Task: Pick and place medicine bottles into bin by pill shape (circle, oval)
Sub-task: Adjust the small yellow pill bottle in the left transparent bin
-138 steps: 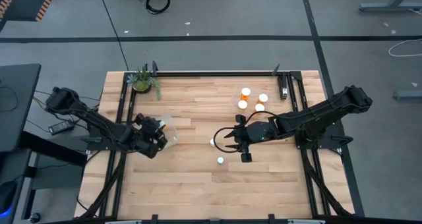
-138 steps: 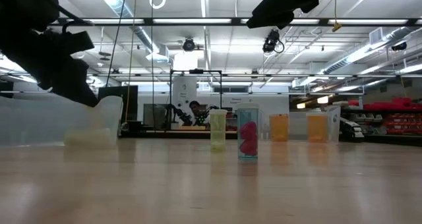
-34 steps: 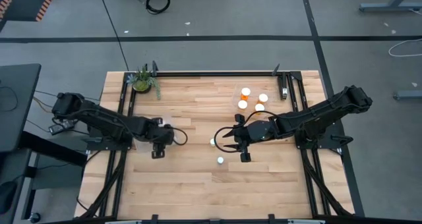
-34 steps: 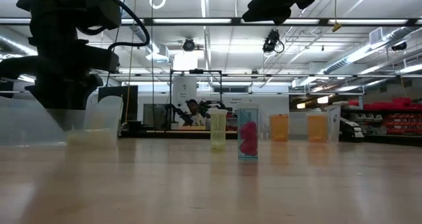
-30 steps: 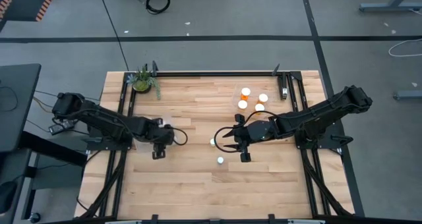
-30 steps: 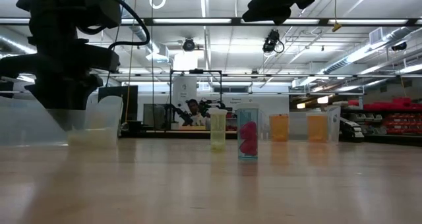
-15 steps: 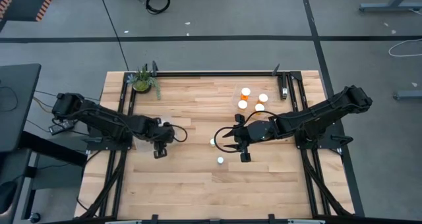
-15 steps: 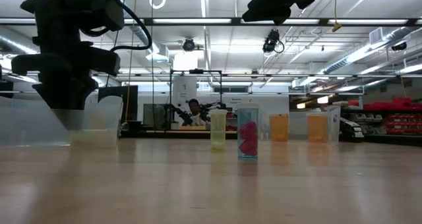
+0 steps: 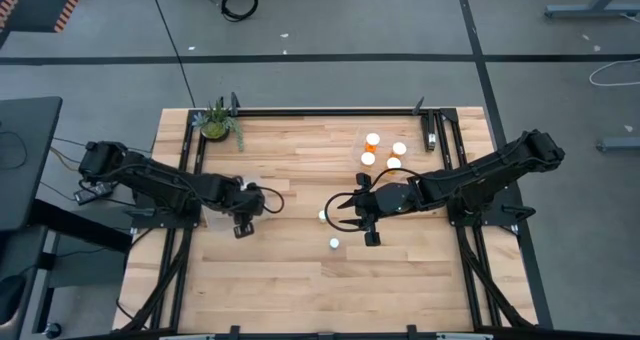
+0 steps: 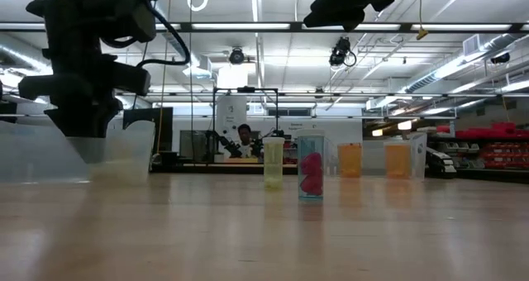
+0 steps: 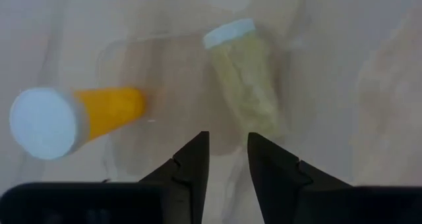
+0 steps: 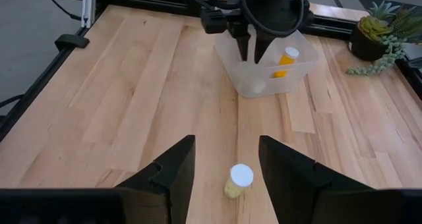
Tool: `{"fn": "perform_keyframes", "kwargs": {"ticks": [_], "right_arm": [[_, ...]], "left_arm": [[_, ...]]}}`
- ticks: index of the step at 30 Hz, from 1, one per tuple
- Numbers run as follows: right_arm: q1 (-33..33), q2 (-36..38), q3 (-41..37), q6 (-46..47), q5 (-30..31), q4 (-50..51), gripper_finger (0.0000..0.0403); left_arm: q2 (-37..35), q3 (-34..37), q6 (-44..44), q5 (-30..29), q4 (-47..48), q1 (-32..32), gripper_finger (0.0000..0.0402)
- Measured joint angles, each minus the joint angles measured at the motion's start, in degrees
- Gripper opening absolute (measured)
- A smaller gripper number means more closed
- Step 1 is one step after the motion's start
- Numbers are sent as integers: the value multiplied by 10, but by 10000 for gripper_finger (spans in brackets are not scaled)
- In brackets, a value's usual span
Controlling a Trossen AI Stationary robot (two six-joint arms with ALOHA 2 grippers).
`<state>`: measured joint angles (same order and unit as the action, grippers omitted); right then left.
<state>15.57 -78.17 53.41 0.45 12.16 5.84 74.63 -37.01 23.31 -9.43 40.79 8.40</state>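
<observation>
Hanging over the clear plastic bin point(image 12: 269, 71), the left gripper point(image 11: 227, 159) holds nothing, its fingers narrowly parted; a white-capped orange bottle point(image 11: 69, 115) and a white-capped pale yellow bottle point(image 11: 242, 74) lie inside below it. That drop looks done. The right gripper point(image 12: 225, 159) hovers part open, tilted, well above the worktop and to the right of a small white-capped yellowish bottle point(image 12: 239, 180) standing mid-worktop; I'd guess it must move over and down and close on the cap. More white-capped orange bottles point(image 9: 384, 151) cluster at the far right. Underneath is a pale wooden plank worktop point(image 9: 290, 280) with a potted green plant point(image 9: 217, 123) in the corner, set in a large hall with ceiling strip lights.
</observation>
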Motion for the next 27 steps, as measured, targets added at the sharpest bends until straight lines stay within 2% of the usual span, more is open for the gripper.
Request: {"fn": "perform_keyframes", "kwargs": {"ticks": [4, 9, 15, 27], "right_arm": [[0, 0, 0, 0, 0, 0, 174], [0, 0, 0, 0, 0, 0, 174], [0, 0, 0, 0, 0, 0, 174], [0, 0, 0, 0, 0, -4, 174]], "left_arm": [[0, 0, 1, -1, 5, 0, 98], [0, 0, 4, 27, 4, 0, 82], [0, 0, 59, 48, -3, 0, 74], [0, 0, 86, 39, -24, -15, 124]]}}
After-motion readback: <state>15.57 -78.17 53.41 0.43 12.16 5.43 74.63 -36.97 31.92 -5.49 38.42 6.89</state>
